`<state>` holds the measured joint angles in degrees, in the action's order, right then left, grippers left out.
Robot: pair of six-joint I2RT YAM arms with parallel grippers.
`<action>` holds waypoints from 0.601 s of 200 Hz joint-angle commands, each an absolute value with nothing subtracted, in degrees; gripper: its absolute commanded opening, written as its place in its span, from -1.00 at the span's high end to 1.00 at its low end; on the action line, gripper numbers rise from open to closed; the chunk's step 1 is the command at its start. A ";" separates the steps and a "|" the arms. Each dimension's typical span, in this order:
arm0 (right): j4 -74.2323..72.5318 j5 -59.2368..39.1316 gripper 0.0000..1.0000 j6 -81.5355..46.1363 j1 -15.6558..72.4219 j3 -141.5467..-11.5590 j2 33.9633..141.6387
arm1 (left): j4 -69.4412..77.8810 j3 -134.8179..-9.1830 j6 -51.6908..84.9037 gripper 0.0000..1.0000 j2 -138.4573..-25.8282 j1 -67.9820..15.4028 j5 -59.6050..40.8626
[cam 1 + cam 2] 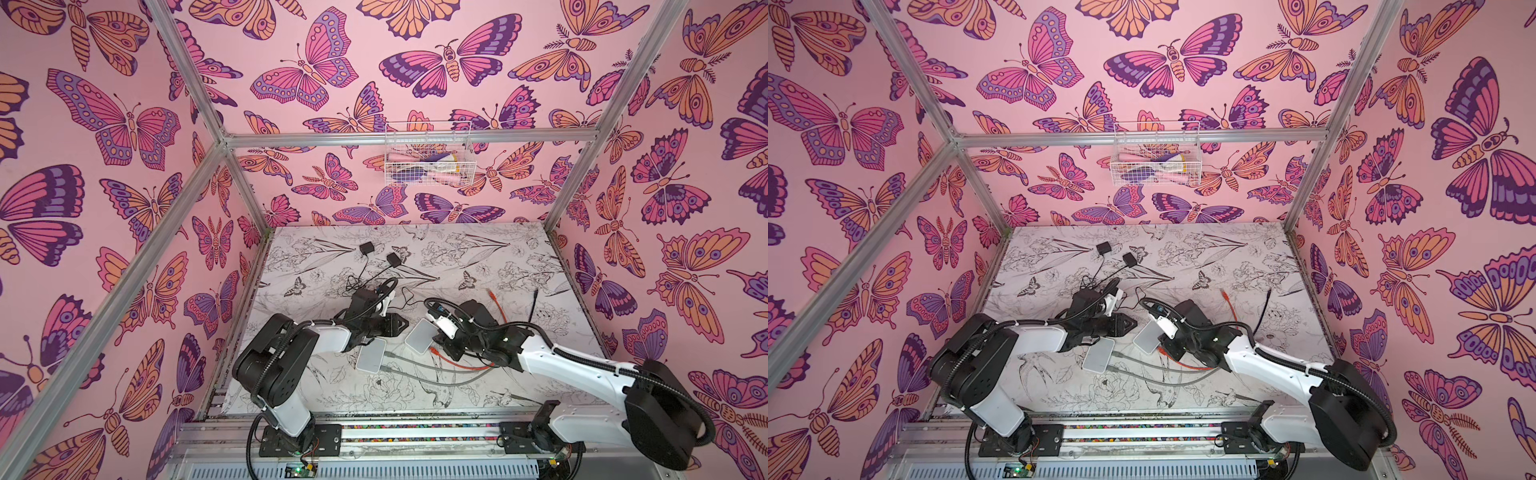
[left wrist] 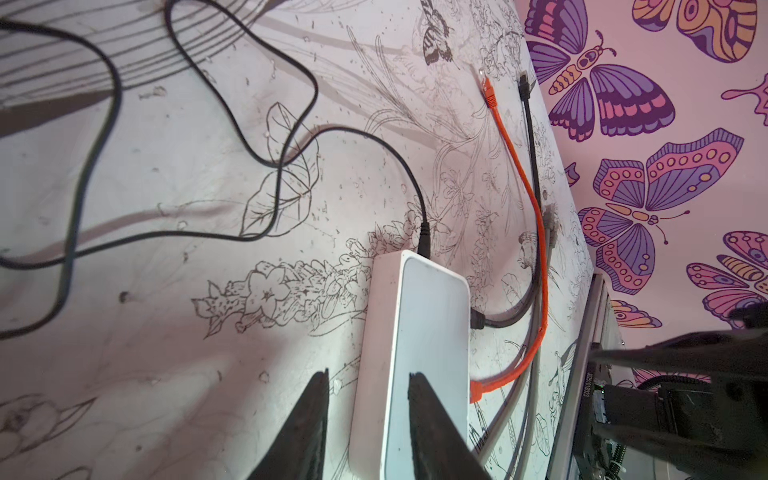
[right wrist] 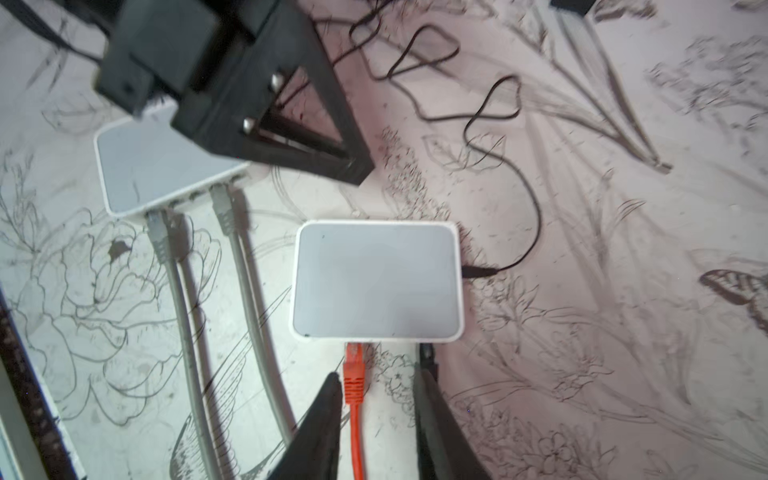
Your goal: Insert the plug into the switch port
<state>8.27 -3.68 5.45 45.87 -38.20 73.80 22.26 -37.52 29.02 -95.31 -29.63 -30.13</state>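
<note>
1. Fingers [image 3: 324, 424] of the right hand [image 3: 376, 374] fill the near edge of the right wrist view. They are spread and grip nothing. The orange plug [image 3: 354, 376] lies between them, with one finger just beside it and the other clear of it.
2. Whether the orange plug sits fully home cannot be told. Its nose meets the edge of the white switch [image 3: 376, 282], and the port itself is hidden.
3. Next to it a black plug [image 3: 426, 357] is half hidden behind a finger.
4. On the other arm the left hand [image 2: 369, 374] is released too, its fingers apart, near the same switch without touching it.
5. Underneath, the bench [image 3: 582, 332] is pale and scuffed, printed with inked flowers and birds. Pink butterfly walls [image 1: 124, 124] enclose it, and a wire basket [image 1: 428, 153] hangs on the back one.
6. Lengthwise, the orange plug points straight at the switch's port edge. Its orange cable [image 3: 356, 440] trails back between the fingers.
</note>
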 commanded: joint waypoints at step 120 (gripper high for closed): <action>18.02 2.07 0.42 0.44 49.66 -47.33 89.31 | 12.52 -30.01 28.70 0.29 -69.00 -25.06 -21.80</action>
